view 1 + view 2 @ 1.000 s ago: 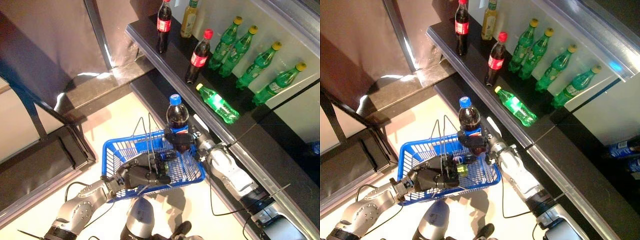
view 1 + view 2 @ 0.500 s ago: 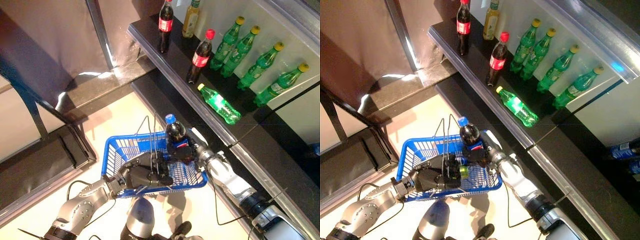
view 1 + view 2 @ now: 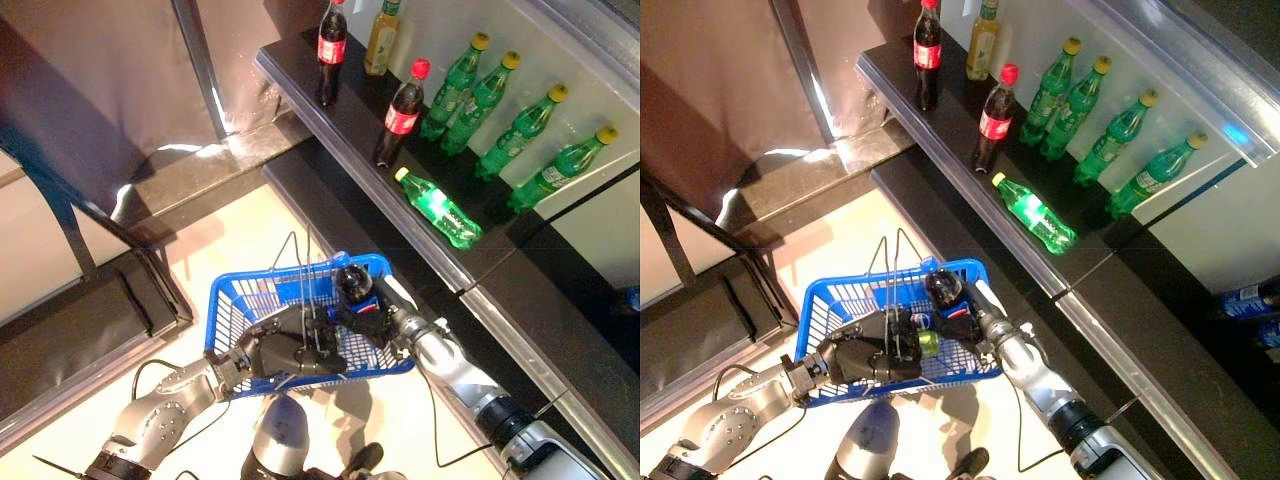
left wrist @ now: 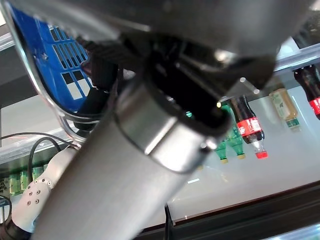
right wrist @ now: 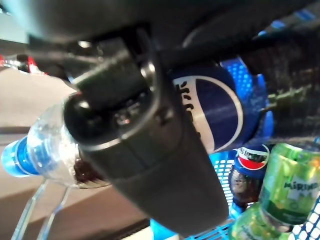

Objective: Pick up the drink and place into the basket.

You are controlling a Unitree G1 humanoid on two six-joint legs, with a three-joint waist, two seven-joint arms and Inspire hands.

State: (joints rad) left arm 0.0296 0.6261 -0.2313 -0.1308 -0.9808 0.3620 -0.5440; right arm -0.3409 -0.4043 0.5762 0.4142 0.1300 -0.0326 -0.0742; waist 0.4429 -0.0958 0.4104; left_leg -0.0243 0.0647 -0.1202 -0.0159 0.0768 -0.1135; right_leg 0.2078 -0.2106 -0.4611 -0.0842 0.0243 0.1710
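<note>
Cola bottle [image 3: 357, 293] with the blue cap sits low in the blue basket [image 3: 232, 300] — tilted, the right hand [image 3: 383, 318] wrapped round its label. Green cans [image 5: 280, 192] lie in the basket beneath it. Left hand [image 3: 285, 350] is clenched on the wire handles [image 3: 300, 272] — the shelf [image 3: 340, 115] of bottles stands beyond.

Bright light shines on the green bottles [image 3: 437, 208] and the floor [image 3: 240, 235]. The curtain [image 3: 90, 80] is dark with shadows. Up close, the hand [image 5: 145, 145] looks big and blurry.
</note>
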